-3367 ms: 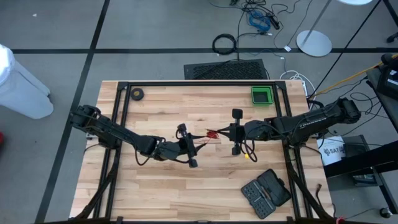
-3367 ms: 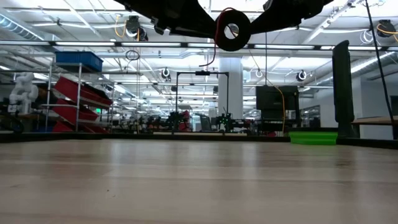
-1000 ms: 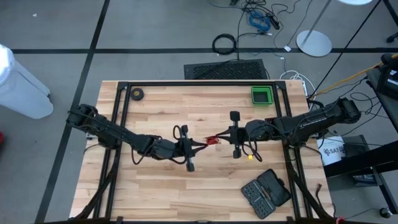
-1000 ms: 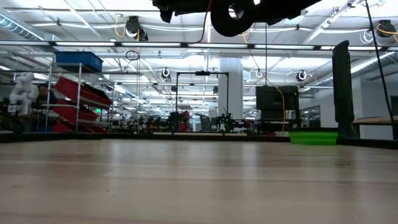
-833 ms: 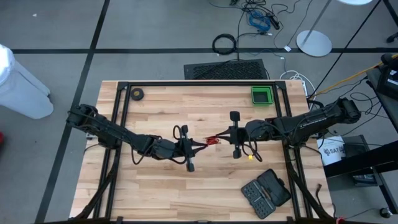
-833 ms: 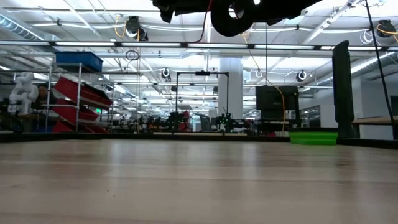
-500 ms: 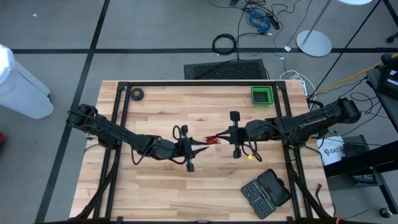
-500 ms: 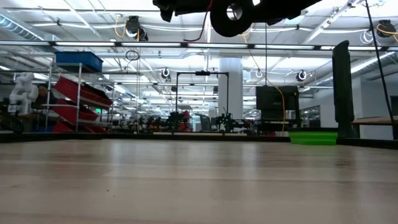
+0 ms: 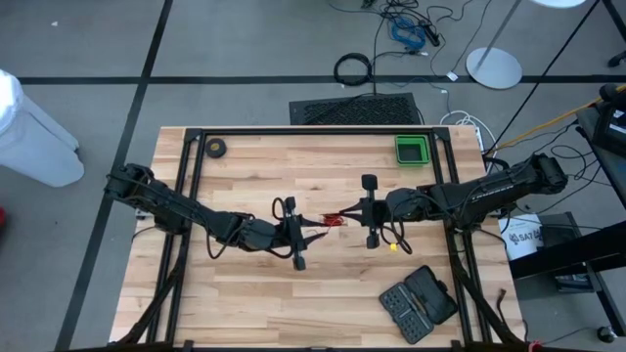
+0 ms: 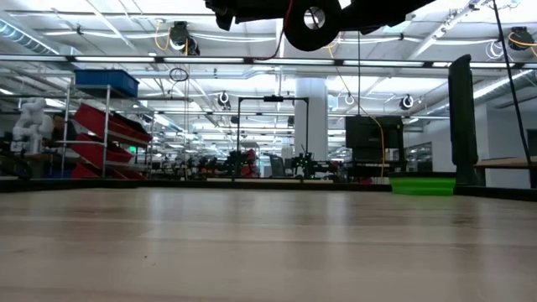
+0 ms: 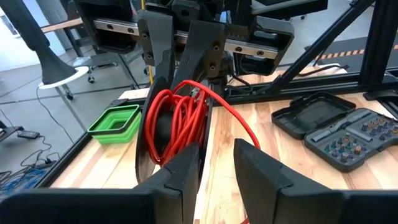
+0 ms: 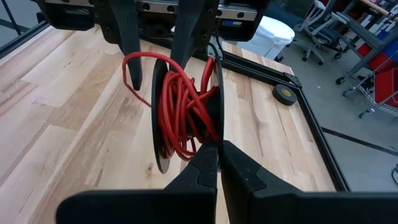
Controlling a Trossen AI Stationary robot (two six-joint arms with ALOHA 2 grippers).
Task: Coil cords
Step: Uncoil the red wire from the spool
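One black reel (image 12: 186,112), red cord (image 12: 180,109) loosely wound: your right gripper (image 12: 214,155) clamps its rim; your left gripper (image 11: 214,158) stands parted. Cord's free end hidden.

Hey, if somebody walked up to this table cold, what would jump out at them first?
Mid-table, held up off the wood between both arms, the black reel wound with bright red cord stands out. The right gripper is shut on its rim; the left gripper faces it with fingers parted. Next, the green bin at the far edge.
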